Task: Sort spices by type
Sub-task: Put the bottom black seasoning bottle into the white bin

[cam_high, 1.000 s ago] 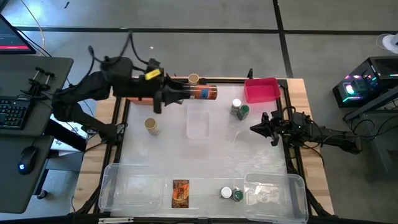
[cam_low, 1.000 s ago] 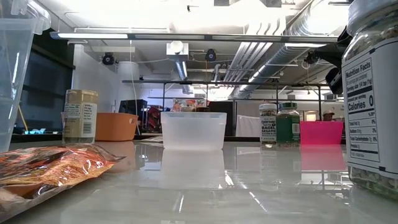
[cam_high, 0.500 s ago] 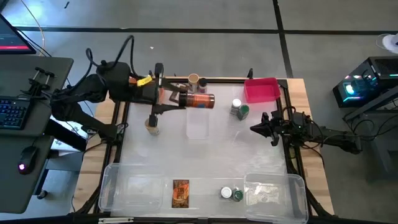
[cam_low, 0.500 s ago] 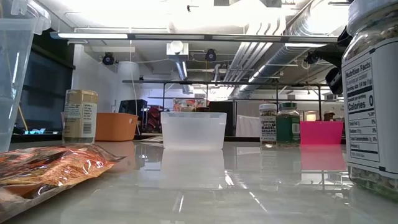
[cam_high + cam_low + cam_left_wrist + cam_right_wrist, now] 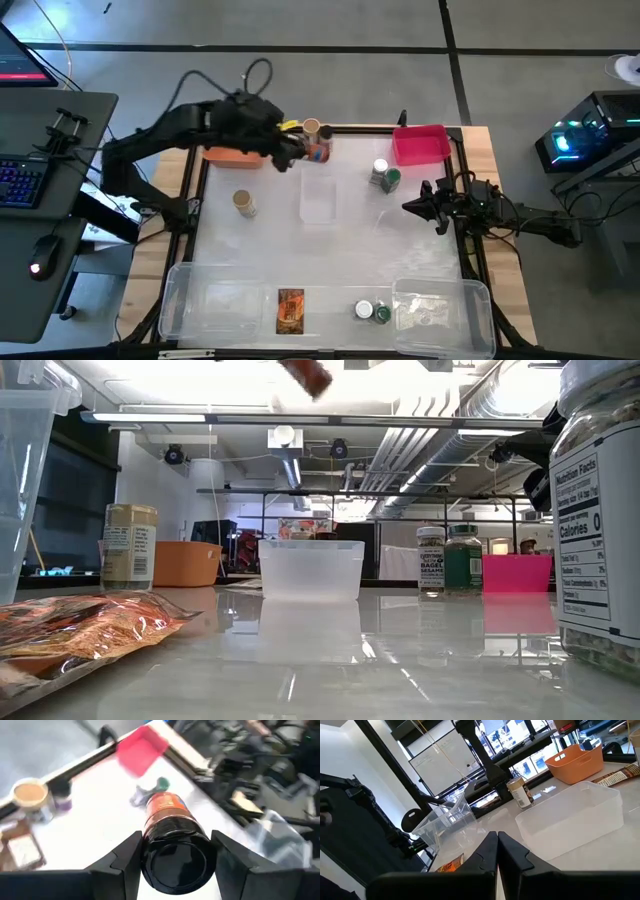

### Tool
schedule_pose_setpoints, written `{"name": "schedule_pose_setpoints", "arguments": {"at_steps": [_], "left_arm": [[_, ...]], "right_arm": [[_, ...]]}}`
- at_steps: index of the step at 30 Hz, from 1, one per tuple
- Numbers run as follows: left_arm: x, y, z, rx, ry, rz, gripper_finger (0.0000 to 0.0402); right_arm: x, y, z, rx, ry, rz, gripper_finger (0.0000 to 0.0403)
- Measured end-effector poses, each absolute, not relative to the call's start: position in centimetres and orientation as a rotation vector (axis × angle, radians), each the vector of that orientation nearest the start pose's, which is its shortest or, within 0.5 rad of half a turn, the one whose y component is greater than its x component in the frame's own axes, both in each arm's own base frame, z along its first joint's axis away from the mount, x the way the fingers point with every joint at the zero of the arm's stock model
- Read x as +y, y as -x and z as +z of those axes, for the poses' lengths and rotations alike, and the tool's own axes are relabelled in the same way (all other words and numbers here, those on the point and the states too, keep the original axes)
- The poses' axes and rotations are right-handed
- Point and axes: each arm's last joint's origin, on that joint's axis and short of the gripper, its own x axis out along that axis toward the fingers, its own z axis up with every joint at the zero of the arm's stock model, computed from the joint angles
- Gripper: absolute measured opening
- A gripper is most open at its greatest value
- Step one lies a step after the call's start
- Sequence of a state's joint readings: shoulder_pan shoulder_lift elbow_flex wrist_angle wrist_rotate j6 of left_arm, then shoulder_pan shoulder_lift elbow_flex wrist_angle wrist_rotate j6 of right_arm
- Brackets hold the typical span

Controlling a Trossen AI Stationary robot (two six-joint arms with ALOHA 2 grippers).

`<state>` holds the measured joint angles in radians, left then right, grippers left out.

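The left gripper (image 5: 175,857) holds a dark-capped jar (image 5: 170,835) in its jaws above the counter (image 5: 330,250), while the right gripper (image 5: 412,205) waits closed at the right.

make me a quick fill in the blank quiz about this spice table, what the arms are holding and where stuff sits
1. The left gripper is shut on a jar with a ____ cap.
2. The right gripper holds ____.
3. The bin at the table's far right corner is ____.
4. Near the front edge, the flat packet lies between two clear ____.

Missing words: dark; nothing; pink; tubs
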<state>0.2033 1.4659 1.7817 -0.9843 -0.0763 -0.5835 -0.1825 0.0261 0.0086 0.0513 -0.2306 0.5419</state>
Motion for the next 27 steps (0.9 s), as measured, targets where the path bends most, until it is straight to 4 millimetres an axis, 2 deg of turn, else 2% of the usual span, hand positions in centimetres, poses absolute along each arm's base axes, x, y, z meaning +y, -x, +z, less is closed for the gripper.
{"name": "schedule_pose_setpoints", "arguments": {"at_steps": [3,7,10,13,17,23,25,27], "left_arm": [[6.8,-28.8,40.5,0.683,0.736,0.436,0.0166],[7.9,-29.4,35.8,0.961,1.011,0.345,0.0166],[8.1,-29.3,34.4,1.127,1.156,0.27,0.0166],[7.7,-28.9,33.2,1.284,1.237,0.293,0.0166],[7.4,-29.0,32.4,1.372,1.233,0.306,0.0166],[7.8,-29.6,33.1,1.246,1.179,0.236,0.0166],[8.0,-29.6,33.6,1.196,1.046,0.18,0.0166],[8.1,-29.4,33.8,1.165,0.808,0.162,0.0166]], "right_arm": [[-1.1,-9.8,16.9,-0.019,-0.535,0.055,0.0001],[-1.1,-9.8,16.9,-0.019,-0.535,0.055,0.0001],[-1.1,-9.8,16.9,-0.019,-0.535,0.055,0.0001],[-1.1,-9.8,16.9,-0.019,-0.535,0.055,0.0001],[-1.1,-9.8,16.9,-0.019,-0.535,0.055,0.0001],[-1.1,-9.8,16.9,-0.019,-0.535,0.055,0.0001],[-1.1,-9.8,16.9,-0.019,-0.535,0.055,0.0001],[-1.1,-9.8,16.9,-0.019,-0.535,0.056,0.0001]]}}
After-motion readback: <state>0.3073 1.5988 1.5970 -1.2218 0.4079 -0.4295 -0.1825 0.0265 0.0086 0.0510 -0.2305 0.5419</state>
